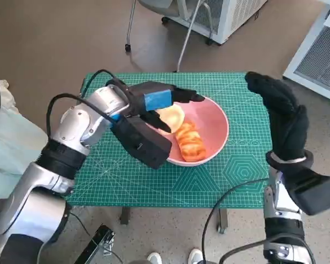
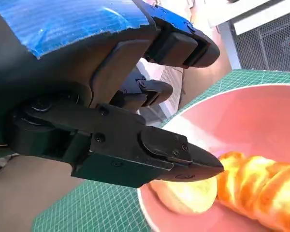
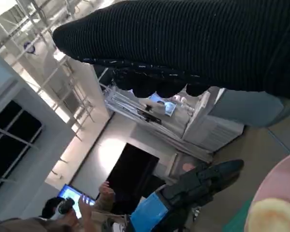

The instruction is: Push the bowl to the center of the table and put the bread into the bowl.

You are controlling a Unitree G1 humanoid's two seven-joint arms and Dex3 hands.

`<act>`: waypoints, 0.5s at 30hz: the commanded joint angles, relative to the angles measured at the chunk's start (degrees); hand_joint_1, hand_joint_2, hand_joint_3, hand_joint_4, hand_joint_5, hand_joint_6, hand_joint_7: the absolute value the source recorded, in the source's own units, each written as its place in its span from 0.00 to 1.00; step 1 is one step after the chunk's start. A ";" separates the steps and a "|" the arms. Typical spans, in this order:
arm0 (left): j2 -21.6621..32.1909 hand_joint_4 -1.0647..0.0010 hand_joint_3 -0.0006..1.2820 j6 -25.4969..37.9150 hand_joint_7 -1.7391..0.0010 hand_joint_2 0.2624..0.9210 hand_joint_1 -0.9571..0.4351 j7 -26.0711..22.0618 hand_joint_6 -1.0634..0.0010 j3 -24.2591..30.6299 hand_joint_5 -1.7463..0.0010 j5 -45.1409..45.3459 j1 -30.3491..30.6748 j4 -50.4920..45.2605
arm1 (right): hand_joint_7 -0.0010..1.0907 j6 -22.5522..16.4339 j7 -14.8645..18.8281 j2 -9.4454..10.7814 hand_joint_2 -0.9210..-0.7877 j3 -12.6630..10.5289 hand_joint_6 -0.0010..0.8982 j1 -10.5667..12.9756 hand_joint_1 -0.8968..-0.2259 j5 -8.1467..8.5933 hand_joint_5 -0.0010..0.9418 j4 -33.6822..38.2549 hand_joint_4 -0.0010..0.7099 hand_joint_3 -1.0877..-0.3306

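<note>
1. Bread — a glazed orange loaf with a pale round bun — lies inside the shallow pink bowl mid-table
2. Left hand: fingers spread, empty, over the rim
3. Right hand: flat, holding nothing
4. Placement looks done — next, withdraw the left hand

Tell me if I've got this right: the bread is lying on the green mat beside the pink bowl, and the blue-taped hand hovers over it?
Not quite. The bread lies inside the pink bowl, not on the green mat; the head view shows it. The left hand, blue-taped, does hover over the bowl, fingers apart and holding nothing.
</note>
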 commanded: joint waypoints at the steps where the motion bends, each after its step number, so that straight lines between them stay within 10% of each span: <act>1: 1.99 0.71 0.00 -0.88 0.93 0.87 0.56 -0.36 0.72 3.20 0.98 -3.74 1.52 -1.65 | 0.73 1.59 -0.41 -0.14 0.00 0.43 0.02 -0.57 0.40 -0.49 0.00 -0.48 0.54 0.50; 15: -0.51 0.61 0.01 -4.80 0.88 0.91 0.63 -0.78 0.55 23.48 0.96 -33.82 11.40 -4.58 | 0.76 1.80 -4.42 -0.17 0.00 -0.41 0.02 -3.28 0.42 -2.69 0.00 -0.84 0.53 0.48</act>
